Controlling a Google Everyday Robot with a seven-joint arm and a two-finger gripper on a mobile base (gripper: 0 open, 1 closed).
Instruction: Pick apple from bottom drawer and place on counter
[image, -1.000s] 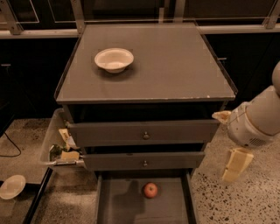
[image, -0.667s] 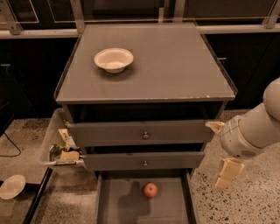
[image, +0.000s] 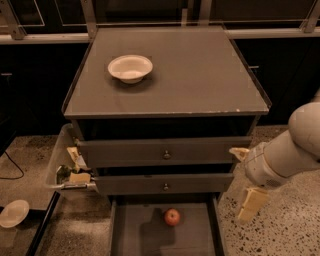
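The small red apple (image: 172, 216) lies on the grey floor of the open bottom drawer (image: 140, 235), near its back, a little right of centre. The counter (image: 200, 75) is the flat grey cabinet top above the two shut upper drawers. My gripper (image: 244, 178) hangs to the right of the cabinet, level with the middle drawer, above and to the right of the apple. Its two pale fingers (image: 251, 202) stand wide apart with nothing between them. The white arm (image: 300, 140) reaches in from the right edge.
A white bowl (image: 130, 67) stands on the counter's back left. A clear bin (image: 62, 165) with scraps sits against the cabinet's left side. A white dish (image: 13, 213) lies on the speckled floor at lower left. Dark cabinets line the back.
My arm and gripper have moved left and down, closer to the cabinet's right side and the open drawer. The apple and the bowl have not moved.
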